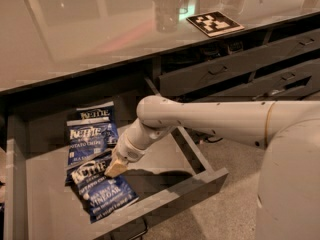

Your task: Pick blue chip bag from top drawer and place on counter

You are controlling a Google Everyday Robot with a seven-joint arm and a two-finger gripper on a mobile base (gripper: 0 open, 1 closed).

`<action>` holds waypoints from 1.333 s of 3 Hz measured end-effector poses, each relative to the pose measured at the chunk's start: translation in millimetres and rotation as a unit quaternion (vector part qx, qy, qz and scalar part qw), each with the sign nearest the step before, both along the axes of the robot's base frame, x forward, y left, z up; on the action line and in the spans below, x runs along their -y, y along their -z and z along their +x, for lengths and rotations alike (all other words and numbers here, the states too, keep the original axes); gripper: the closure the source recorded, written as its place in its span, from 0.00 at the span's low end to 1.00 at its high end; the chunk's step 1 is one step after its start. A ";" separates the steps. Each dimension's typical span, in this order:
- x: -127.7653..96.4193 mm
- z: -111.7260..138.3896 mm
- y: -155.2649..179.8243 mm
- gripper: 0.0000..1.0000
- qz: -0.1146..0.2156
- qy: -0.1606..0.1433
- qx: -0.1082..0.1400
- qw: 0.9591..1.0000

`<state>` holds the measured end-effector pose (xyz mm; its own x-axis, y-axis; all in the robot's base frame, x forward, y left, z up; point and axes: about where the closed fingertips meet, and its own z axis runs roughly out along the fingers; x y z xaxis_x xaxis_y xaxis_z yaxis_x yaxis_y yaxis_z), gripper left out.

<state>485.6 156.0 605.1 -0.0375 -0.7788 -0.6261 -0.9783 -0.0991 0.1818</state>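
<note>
We see the blue chip bag point(104, 193) lying flat on the floor of the open top drawer point(45, 204), in its front left part, close to the front wall. Its white lettering faces up and the word "vinegar" can be read. It is the nearest of three look-alike bags. A second bag point(90, 141) lies just behind it, with its lower edge partly overlapped, and a third bag point(95, 113) lies behind that one, mostly covered by the second.

The hand point(116, 167) is down inside the drawer, with its tan tip at the upper edge of the blue chip bag, where that bag meets the second one. The hand is nearly closed and still closing; we cannot tell whether it has hold of anything.

The pale arm point(210, 121) reaches in from the right, over the drawer's right wall. Above the drawer runs the glossy worktop point(75, 34), bearing a black-and-white marker tag point(215, 23) at its right. Below the tag are narrower stacked drawers point(220, 70) with small handles.
</note>
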 end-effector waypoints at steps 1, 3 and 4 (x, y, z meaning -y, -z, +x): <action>19.8 0.1 -35.9 1.00 0.040 0.010 0.007 0.999; 87.9 13.3 -133.1 1.00 0.202 -0.008 0.037 0.979; 116.0 26.9 -183.4 1.00 0.265 -0.041 0.046 0.962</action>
<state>512.5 40.0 788.5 0.0849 -0.3481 -0.9336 -0.9730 -0.2310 -0.0024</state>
